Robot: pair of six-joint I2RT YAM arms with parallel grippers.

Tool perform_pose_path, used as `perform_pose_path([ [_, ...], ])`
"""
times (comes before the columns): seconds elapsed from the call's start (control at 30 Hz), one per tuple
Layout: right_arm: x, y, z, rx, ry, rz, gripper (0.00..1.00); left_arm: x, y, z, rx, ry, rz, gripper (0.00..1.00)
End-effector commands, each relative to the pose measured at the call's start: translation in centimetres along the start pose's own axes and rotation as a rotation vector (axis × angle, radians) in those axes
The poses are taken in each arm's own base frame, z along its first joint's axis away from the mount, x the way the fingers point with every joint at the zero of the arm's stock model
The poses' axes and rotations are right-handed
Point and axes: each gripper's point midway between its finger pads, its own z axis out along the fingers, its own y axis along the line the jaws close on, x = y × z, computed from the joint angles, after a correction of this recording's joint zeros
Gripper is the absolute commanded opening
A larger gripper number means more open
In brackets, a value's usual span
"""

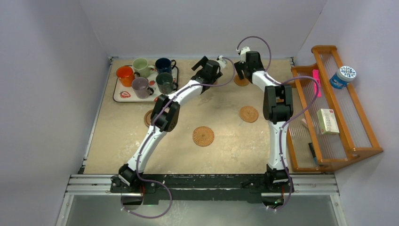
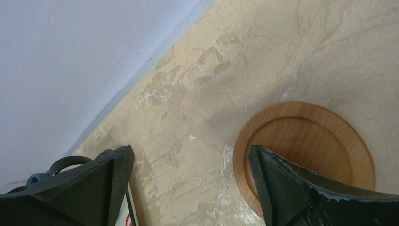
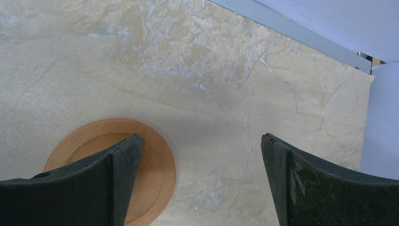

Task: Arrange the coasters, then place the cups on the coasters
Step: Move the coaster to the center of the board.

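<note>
Five cups stand on the white tray (image 1: 123, 95) at the back left: orange (image 1: 125, 75), pale green (image 1: 140, 67), navy (image 1: 163, 64), mauve (image 1: 140, 87) and dark green (image 1: 165, 82). Two woven coasters (image 1: 203, 136) (image 1: 248, 114) lie mid-table. A darker coaster (image 1: 147, 117) is half hidden by the left elbow. A plain coaster (image 1: 241, 81) lies by my right gripper (image 1: 241, 66). My left gripper (image 2: 189, 155) is open over bare table, its right finger above a plain wooden coaster (image 2: 306, 136). My right gripper (image 3: 201, 141) is open too, its left finger over a plain coaster (image 3: 155, 160).
A wooden rack (image 1: 348, 136) stands along the right edge, holding a blue-and-white jar (image 1: 342, 76), a small box (image 1: 327, 121) and a pink item (image 1: 316, 75). The back wall (image 2: 70, 61) rises just beyond both grippers. The tray edge (image 2: 128, 217) shows at my left finger.
</note>
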Motion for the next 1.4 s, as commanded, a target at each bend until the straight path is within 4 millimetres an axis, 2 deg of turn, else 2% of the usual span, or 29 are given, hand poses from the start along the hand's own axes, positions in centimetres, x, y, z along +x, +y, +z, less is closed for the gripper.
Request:
perform_pose_path([
  [0.0, 0.2, -1.6, -1.7, 0.016, 0.033, -0.028, 0.99, -6.0, 5.2, -3.5, -0.007, -0.101, -0.098, 1.0],
  [0.03, -0.5, -1.8, -2.2, 0.013, 0.02, -0.026, 0.99, -7.0, 6.0, -4.1, -0.012, -0.118, -0.114, 1.0],
  [0.1, -3.4, -2.8, -3.7, 0.001, -0.026, -0.009, 0.99, -8.8, 7.6, -5.3, -0.016, -0.155, -0.137, 1.0],
  [0.23, -8.6, -4.7, -8.0, -0.023, -0.129, 0.013, 0.99, -12.2, 11.2, -8.8, -0.014, -0.225, -0.155, 1.0],
  [0.3, -10.3, -5.2, -10.7, -0.05, -0.167, 0.024, 0.99, -12.6, 12.3, -10.9, 0.018, -0.229, -0.126, 1.0],
  [0.37, -10.8, -5.3, -13.3, -0.081, -0.183, 0.03, 0.99, -11.9, 12.8, -13.3, 0.07, -0.214, -0.078, 1.0],
  [0.47, -9.4, -4.9, -16.7, -0.115, -0.195, 0.003, 0.99, -8.3, 12.4, -16.6, 0.142, -0.169, 0.005, 1.0],
  [0.6, -6.5, -3.7, -20.9, -0.161, -0.215, -0.014, 0.99, -1.7, 11.4, -21.2, 0.207, -0.111, 0.043, 1.0],
  [0.63, -5.9, -3.4, -21.8, -0.17, -0.223, -0.019, 0.99, -0.5, 12.0, -22.6, 0.205, -0.103, 0.033, 1.0],
  [0.77, -3.2, -1.2, -24.9, -0.26, -0.252, -0.033, 0.99, 6.6, 11.1, -24.3, 0.295, 0.002, -0.015, 1.0],
  [0.9, -1.1, 0.4, -26.9, -0.315, -0.276, -0.036, 0.99, 11.5, 11.3, -24.3, 0.396, 0.078, -0.123, 0.96],
  [0.97, -0.5, 0.6, -27.6, -0.315, -0.295, -0.05, 0.99, 13.4, 10.7, -24.7, 0.431, 0.08, -0.128, 0.96],
  [1.0, 0.1, 1.0, -27.7, -0.325, -0.298, -0.067, 0.99, 14.6, 9.7, -25.0, 0.464, 0.088, -0.122, 0.96],
  [1.1, 1.6, 2.4, -27.9, -0.367, -0.323, -0.121, 0.99, 16.5, 8.1, -25.7, 0.517, 0.091, -0.109, 0.97],
  [1.23, 3.1, 6.0, -28.8, -0.477, -0.369, -0.218, 0.99, 18.4, 7.2, -26.2, 0.578, 0.088, -0.108, 0.97],
  [1.37, 3.6, 11.0, -29.6, -0.535, -0.378, -0.344, 0.99, 19.7, 6.7, -27.1, 0.66, 0.07, -0.123, 0.97],
])
